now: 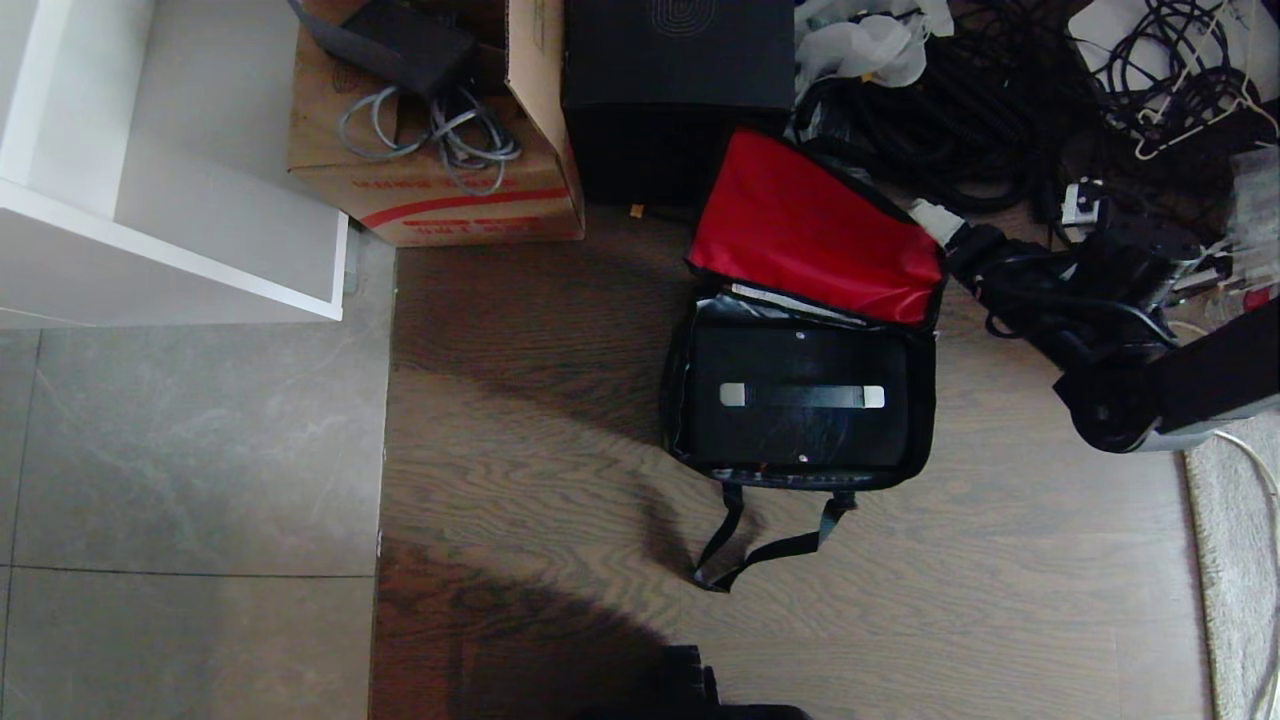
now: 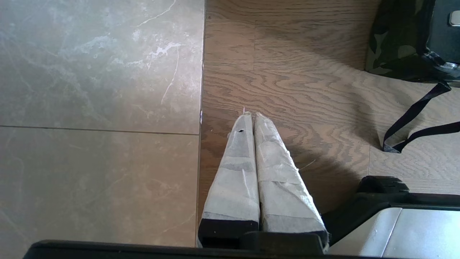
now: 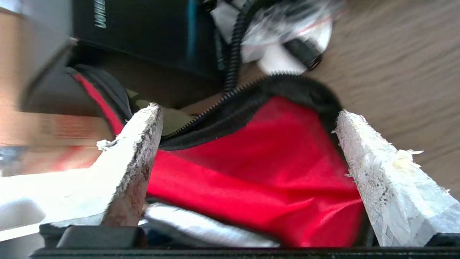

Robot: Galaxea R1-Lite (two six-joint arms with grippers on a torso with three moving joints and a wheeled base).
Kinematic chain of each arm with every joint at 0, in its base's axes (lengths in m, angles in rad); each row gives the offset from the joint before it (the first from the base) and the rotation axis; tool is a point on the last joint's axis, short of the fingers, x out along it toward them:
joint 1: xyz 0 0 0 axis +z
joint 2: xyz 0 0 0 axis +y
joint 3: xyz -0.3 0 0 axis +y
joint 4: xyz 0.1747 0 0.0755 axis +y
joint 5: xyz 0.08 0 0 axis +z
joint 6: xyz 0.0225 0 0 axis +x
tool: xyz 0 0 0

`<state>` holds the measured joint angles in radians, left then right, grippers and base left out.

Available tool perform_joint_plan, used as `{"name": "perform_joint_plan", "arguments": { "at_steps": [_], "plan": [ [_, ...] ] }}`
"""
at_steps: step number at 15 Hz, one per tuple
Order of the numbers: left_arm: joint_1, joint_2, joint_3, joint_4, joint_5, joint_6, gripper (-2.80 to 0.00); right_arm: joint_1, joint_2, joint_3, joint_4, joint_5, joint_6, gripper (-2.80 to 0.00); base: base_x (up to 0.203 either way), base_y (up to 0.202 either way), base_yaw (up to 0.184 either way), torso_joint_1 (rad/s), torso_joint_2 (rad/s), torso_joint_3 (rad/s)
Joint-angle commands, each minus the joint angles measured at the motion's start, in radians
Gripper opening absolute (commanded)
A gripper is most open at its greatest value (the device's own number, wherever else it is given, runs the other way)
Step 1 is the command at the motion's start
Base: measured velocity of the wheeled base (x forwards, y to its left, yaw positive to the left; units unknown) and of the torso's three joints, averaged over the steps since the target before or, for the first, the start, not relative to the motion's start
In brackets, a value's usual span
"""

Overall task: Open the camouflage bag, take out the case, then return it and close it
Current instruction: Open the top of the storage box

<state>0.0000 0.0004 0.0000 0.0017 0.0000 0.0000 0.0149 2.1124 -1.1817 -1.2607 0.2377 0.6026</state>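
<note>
Head view: camouflage bag (image 1: 690,400) on the wood floor, lid up, case (image 1: 800,425) inside. Right wrist view only: right hand (image 3: 248,118) spread wide over the red lining (image 3: 251,172), blurred. Left wrist view: left hand (image 2: 250,114) pressed together, near-left of bag

Floor is wood-grain plank (image 1: 560,420) in the centre, meeting grey marbled tile (image 1: 190,450) on the left along a straight seam. A white shelf unit (image 1: 150,200) stands at upper left, with a brown cardboard carton (image 1: 430,190) holding grey cables just beside it. A pale rug edge (image 1: 1235,560) lies at right; light falls unevenly, casting broad shadows across the planks.
</note>
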Motion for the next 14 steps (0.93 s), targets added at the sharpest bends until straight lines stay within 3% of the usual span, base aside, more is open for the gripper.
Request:
{"name": "perform_joint_plan", "arguments": {
  "at_steps": [1,5,9,12,14],
  "plan": [
    [0.000,0.000,0.000,-0.001,0.000,0.000,-2.80,0.000,0.020,-0.012,-0.012,-0.019,-0.026,0.00,0.000,0.000,0.000,0.000,0.00,0.000],
    [0.000,0.000,0.000,-0.001,0.000,0.000,-2.80,-0.026,-0.027,-0.003,0.001,-0.034,-0.025,0.00,0.000,0.000,0.000,0.000,0.00,0.000],
    [0.000,0.000,0.000,0.000,0.000,0.000,-2.80,-0.039,-0.119,0.024,0.118,-0.036,0.071,0.00,0.000,0.000,0.000,0.000,0.00,0.000],
    [0.000,0.000,0.000,-0.002,0.000,0.000,-2.80,-0.052,-0.151,0.029,0.136,-0.037,0.084,0.00,0.000,0.000,0.000,0.000,0.00,0.000],
    [0.000,0.000,0.000,0.000,0.000,0.000,-2.80,-0.053,-0.193,0.075,0.219,-0.033,0.085,0.00,0.000,0.000,0.000,0.000,0.00,0.000]
  ]
}}
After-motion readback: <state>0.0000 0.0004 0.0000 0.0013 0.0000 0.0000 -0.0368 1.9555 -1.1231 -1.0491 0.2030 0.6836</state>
